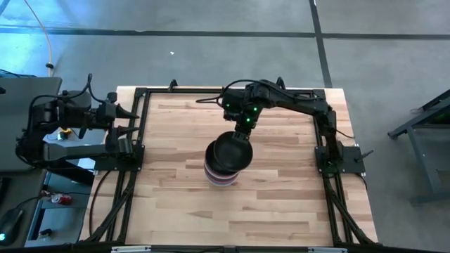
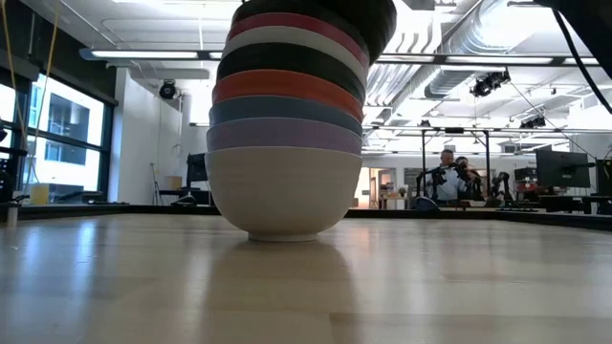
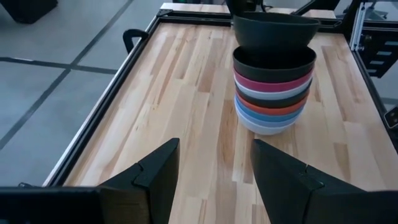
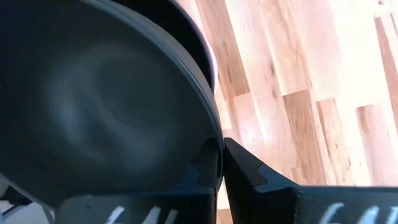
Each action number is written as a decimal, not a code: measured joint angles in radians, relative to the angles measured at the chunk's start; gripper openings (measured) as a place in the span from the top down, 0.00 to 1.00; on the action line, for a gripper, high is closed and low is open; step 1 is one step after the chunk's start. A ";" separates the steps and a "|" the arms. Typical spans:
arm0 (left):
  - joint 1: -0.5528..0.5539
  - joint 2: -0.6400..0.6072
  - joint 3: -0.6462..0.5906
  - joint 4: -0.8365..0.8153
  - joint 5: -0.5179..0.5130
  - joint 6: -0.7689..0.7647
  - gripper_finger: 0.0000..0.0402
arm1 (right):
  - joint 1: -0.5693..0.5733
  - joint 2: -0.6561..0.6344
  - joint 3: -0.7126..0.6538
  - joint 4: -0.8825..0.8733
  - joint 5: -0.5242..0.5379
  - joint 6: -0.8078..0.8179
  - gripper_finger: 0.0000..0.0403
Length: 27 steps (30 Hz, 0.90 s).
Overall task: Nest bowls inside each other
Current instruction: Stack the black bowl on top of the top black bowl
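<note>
- Waiting off the left edge of the surface [image 1: 281,204]: left gripper [image 3: 214,180], jaws parted, gripping nothing, pointing across at the work.
- Standing near the middle of the surface: stack of nested bowls [image 3: 273,93], cream at the base, then lavender, blue, red-orange, black, white, magenta, and a black one on top.
- Hanging just above that stack, not yet seated: last black bowl [image 3: 275,30], tilting slightly, its bottom overlapping the mouth of the top stacked bowl in the left wrist view.
- Reaching in from the right and pinching that bowl's rim: right gripper [image 4: 221,165], jaws closed on the wall of the bowl.
- Looking nearly finished: eight nested, one in the air, no loose bowls showing anywhere else.
- Remaining, by the look of it: lowering the black bowl squarely in and letting go.
</note>
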 joint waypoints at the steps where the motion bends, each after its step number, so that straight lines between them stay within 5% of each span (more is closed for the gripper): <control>1: 0.000 -0.003 0.000 0.000 -0.002 0.000 0.54 | 0.000 0.000 0.000 0.001 -0.003 0.000 1.00; 27: 0.000 -0.013 0.000 0.001 -0.010 -0.002 0.54 | 0.009 0.031 0.078 0.019 -0.062 -0.037 1.00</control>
